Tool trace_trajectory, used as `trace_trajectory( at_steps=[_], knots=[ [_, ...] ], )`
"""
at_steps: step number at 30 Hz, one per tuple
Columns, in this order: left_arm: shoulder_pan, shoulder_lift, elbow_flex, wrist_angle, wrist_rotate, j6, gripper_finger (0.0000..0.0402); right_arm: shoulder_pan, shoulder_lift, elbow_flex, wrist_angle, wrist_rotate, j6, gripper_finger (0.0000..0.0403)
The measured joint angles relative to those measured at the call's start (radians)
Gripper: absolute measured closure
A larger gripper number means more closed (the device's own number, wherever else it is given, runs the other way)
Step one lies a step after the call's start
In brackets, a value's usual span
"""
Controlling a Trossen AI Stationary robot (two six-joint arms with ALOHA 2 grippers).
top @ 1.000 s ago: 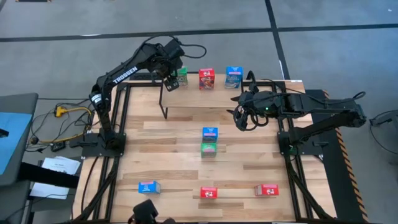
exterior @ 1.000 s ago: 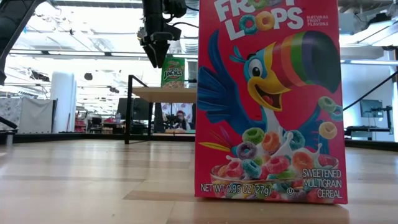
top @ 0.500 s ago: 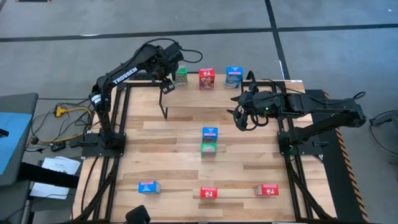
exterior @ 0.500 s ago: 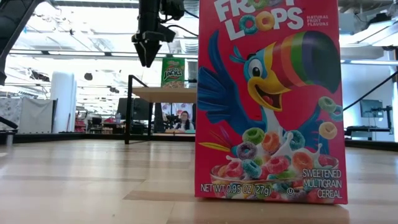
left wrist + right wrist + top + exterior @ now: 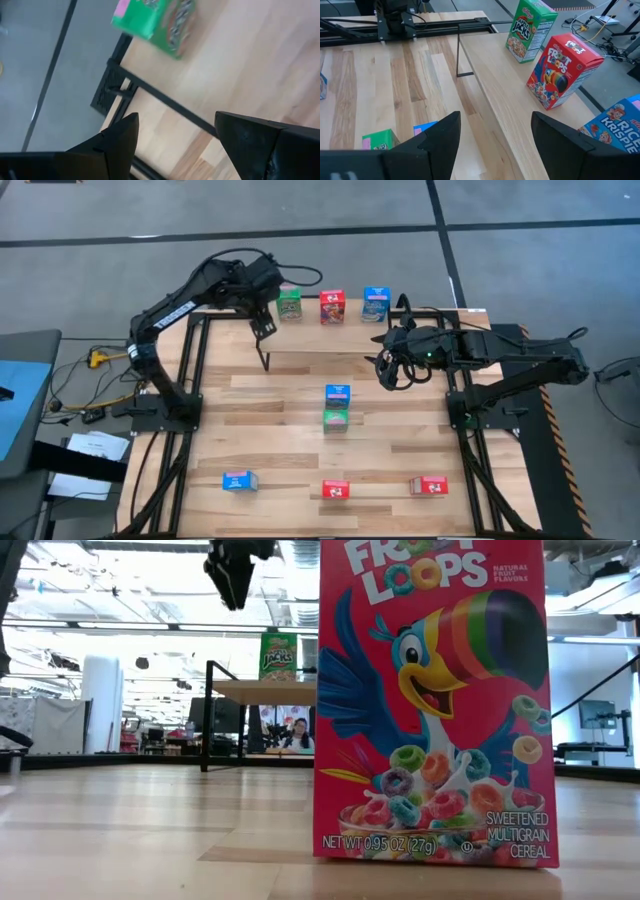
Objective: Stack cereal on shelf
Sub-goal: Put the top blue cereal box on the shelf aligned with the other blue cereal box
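My left hand [image 5: 264, 328] hangs released above the shelf's [image 5: 330, 338] left end, near the green box [image 5: 290, 303]; red box [image 5: 332, 307] and blue box [image 5: 376, 304] stand alongside on the shelf. My right hand [image 5: 385, 372] waits released off its right end, over the bench [image 5: 280, 440].

Left arm bent at elbow, reaching across the far-left side of the table, left gripper [image 5: 266, 328] pointing down, fingers [image 5: 120, 137] spread apart with nothing between them. Right arm stretched high from the right side, right gripper [image 5: 385, 372] hanging with fingers [image 5: 440, 135] apart, nothing held.
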Motion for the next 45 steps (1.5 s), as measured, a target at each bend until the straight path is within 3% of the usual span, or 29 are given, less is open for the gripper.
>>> trace_trajectory(
  at_steps=[26,31,45],
  knots=[
    [-0.379,-0.095,0.0,0.114,0.002,-0.019,0.015,0.0,0.0,0.0,0.007,-0.028,0.002,0.0135],
    [-0.422,-0.095,0.0,0.142,0.003,-0.016,0.015,0.0,0.0,0.0,0.008,-0.109,-0.005,0.0135],
    [-0.46,-0.095,0.0,0.191,0.011,-0.076,0.015,0.021,0.0,0.0,0.065,-0.159,-0.088,0.0135]
  ],
)
